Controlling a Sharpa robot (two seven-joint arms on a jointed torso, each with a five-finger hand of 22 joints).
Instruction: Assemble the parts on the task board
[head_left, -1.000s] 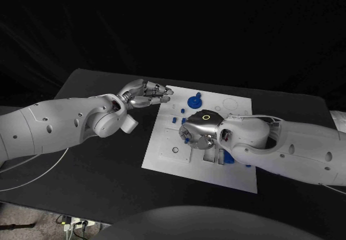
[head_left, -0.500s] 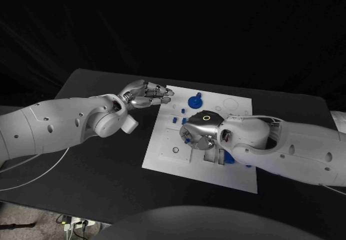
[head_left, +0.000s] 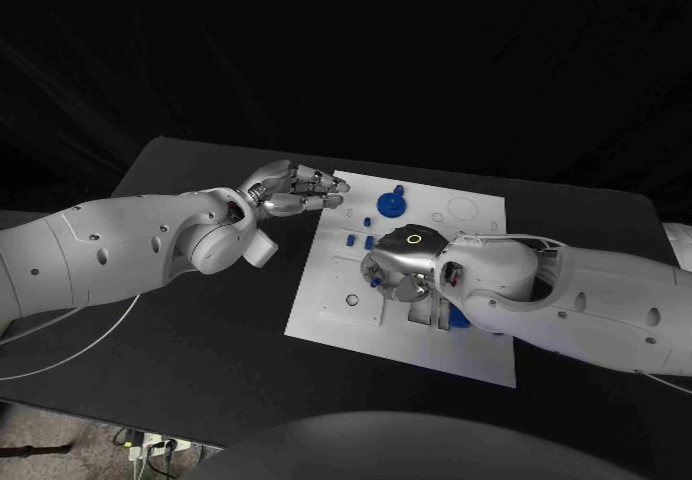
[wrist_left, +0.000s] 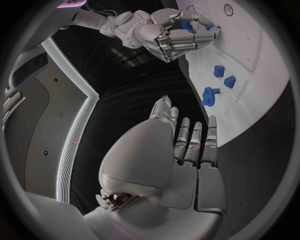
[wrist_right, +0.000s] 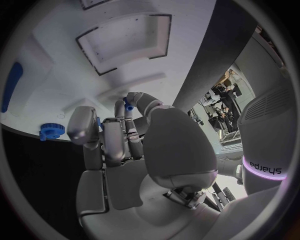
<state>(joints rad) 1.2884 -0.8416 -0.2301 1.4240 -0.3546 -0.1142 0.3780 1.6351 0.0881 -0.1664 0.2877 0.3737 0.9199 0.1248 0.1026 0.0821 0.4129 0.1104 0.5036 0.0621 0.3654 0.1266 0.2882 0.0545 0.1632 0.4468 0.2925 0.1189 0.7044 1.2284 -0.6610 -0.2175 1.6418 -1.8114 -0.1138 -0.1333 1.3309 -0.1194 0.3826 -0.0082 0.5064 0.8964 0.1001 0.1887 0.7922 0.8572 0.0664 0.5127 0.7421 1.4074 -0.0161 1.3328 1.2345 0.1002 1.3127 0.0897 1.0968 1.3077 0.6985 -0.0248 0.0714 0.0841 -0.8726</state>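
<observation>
Looking down from the head view, the white board (head_left: 411, 290) lies mid-desk (head_left: 202, 340). The left hand (head_left: 296, 188) hovers at the board's far left corner, fingers loosely curled and holding nothing. The right hand (head_left: 397, 265) sits low over the board's middle, fingers curled down among blue parts; a larger blue part (head_left: 389, 203) stands beyond it.

In the left wrist view, the left hand's fingers (wrist_left: 187, 140) stretch out empty just off the board's edge, near three blue parts (wrist_left: 217, 82).

In the right wrist view, the right hand's fingers (wrist_right: 119, 135) are part open above the board, a small blue part (wrist_right: 128, 106) at their tips.
</observation>
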